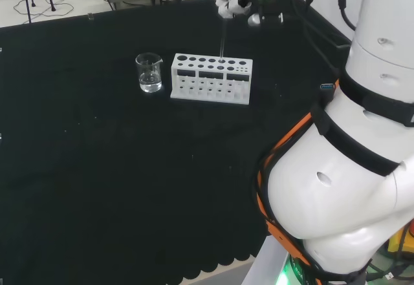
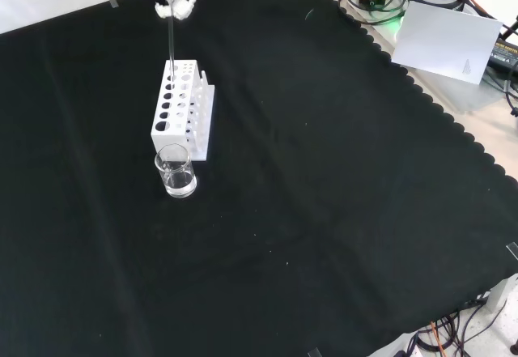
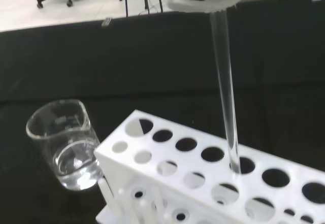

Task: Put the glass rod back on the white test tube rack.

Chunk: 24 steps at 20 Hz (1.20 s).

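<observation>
The hand [image 1: 240, 0] hangs above the far right part of the white test tube rack [image 1: 211, 79] in the head view, its fingers curled together and pinching the top of the glass rod [image 3: 225, 94]. The rod hangs nearly upright from the fingers [image 2: 180, 6]. In the wrist view its lower tip sits at the mouth of one of the rack's top holes, in the row farther from the camera; whether it touches the rim cannot be told. In the front view the hand reaches in from the top edge, directly over the far end of the rack [image 2: 183, 108], with the rod [image 2: 171, 45] a thin line running down to it. A glass beaker [image 1: 149, 72] holding a little clear liquid stands just beside the rack's left end in the head view, apart from it. The black cloth [image 2: 340, 211] spreads bare to the near side and to the right in the front view, out to its scalloped edge. The arm's big white links [image 1: 349, 168] stand at the right of the head view.
</observation>
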{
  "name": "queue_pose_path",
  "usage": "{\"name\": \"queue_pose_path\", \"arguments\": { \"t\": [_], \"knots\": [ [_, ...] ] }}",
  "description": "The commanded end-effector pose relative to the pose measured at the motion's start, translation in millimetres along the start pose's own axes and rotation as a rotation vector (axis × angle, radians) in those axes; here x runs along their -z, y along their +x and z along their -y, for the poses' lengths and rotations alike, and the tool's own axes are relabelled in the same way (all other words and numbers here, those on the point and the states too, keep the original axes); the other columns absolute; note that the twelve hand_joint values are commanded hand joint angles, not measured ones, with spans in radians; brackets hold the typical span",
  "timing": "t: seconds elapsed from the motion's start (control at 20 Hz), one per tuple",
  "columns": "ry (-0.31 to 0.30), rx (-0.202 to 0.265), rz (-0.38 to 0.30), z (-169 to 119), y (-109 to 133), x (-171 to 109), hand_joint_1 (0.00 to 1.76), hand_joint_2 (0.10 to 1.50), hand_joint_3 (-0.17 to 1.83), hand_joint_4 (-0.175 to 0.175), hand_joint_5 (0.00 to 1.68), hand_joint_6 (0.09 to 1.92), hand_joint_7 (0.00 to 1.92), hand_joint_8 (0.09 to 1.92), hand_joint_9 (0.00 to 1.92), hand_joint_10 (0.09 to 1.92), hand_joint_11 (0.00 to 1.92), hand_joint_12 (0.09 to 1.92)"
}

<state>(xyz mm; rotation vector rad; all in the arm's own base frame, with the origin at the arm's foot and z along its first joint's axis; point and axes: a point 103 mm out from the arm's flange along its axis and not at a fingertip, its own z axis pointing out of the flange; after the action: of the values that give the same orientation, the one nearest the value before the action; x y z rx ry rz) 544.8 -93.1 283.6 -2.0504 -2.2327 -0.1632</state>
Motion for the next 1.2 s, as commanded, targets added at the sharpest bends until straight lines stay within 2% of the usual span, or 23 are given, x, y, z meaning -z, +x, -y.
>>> {"name": "queue_pose_path", "arguments": {
  "t": [0.05,0.95,1.2],
  "knots": [
    [0.032,0.0,0.003,-8,-4,-16,1.3,1.05,0.0,-0.175,1.19,0.32,1.14,1.07,1.72,0.72,1.34,0.83],
    [0.066,-0.005,0.015,-16,1,-20,1.3,1.05,0.0,-0.175,1.19,0.32,1.14,1.07,1.72,0.72,1.34,0.83],
    [0.094,0.0,0.034,-17,0,-29,1.3,1.05,0.0,-0.175,1.19,0.32,1.14,1.07,1.72,0.72,1.34,0.82]
  ]
}}
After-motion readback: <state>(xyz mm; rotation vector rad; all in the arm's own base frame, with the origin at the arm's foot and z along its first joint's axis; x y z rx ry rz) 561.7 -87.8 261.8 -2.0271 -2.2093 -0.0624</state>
